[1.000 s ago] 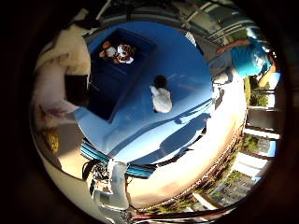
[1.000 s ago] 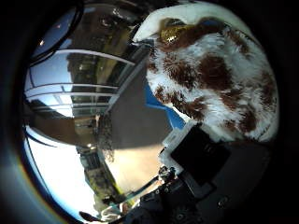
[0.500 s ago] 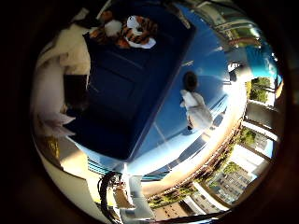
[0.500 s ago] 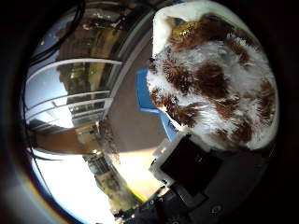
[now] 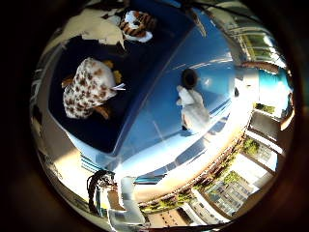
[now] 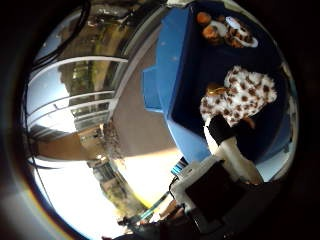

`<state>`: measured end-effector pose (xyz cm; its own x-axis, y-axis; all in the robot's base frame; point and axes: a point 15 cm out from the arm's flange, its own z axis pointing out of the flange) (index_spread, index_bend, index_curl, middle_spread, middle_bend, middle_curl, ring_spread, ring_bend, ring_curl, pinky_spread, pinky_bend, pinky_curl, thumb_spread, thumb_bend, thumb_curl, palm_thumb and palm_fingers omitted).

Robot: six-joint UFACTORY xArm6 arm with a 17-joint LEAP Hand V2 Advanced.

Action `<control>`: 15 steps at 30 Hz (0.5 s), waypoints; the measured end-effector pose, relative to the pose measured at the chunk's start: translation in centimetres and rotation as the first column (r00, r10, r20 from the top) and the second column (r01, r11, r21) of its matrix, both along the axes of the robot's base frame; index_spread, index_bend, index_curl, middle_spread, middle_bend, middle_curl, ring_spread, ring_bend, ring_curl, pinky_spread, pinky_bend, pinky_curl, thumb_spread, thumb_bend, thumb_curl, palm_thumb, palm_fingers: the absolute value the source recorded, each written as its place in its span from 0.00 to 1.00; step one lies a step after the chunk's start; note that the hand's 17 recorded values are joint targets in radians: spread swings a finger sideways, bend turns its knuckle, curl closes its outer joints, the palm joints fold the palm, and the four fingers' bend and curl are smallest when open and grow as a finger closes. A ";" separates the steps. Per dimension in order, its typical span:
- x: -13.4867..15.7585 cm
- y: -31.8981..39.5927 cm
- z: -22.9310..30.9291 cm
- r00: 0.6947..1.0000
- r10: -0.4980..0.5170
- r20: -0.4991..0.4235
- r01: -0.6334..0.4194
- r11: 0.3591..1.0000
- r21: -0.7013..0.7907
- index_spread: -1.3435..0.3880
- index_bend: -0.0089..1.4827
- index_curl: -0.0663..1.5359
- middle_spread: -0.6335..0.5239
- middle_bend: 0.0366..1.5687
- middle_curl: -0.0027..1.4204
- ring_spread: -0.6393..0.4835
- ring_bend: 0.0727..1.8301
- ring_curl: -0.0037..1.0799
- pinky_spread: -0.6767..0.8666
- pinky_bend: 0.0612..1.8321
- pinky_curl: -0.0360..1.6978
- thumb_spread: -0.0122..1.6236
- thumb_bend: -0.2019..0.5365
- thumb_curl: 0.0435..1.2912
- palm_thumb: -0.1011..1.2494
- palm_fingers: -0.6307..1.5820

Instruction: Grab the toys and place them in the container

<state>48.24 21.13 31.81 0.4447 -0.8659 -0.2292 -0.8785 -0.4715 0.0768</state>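
1. the spotted plush toy, white with brown blotches and orange bits, is lying inside the dark blue container, on its floor and clear of the walls as far as i can tell.
2. a second toy, a striped orange and white one, is sitting at the far end of the same container, apart from the spotted one.
3. the hand is hovering over the container, and nothing is sitting in it. one white and black finger is poking out straight toward the spotted toy, so the fingers are looking released, not clenched on anything.
4. my guess is the hand is positioned right above the bin because that's the drop spot, and the toy is lying loose under it rather than being held.
5. one more thing is waiting outside the bin: a white plush is lying on the light blue table surface, just beside a small dark round object. that's probably the next one to grab, so the task is looking partly done.
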 end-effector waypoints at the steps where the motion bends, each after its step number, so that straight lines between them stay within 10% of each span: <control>1: 0.2 -0.8 1.0 1.000 -0.003 0.020 0.003 1.000 0.008 0.48 0.09 0.31 0.64 0.05 0.28 0.86 0.22 0.30 0.75 0.42 0.28 0.67 0.23 0.44 0.64 0.22; 15: 3.4 -18.1 6.0 0.973 -0.151 0.172 0.161 0.986 -0.047 0.55 0.12 0.24 0.59 0.09 0.23 0.85 0.20 0.29 0.76 0.37 0.23 0.65 0.23 0.40 0.63 0.30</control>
<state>51.69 3.06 37.83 0.3303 -0.9376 -0.1085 -0.9438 -0.3263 -0.0533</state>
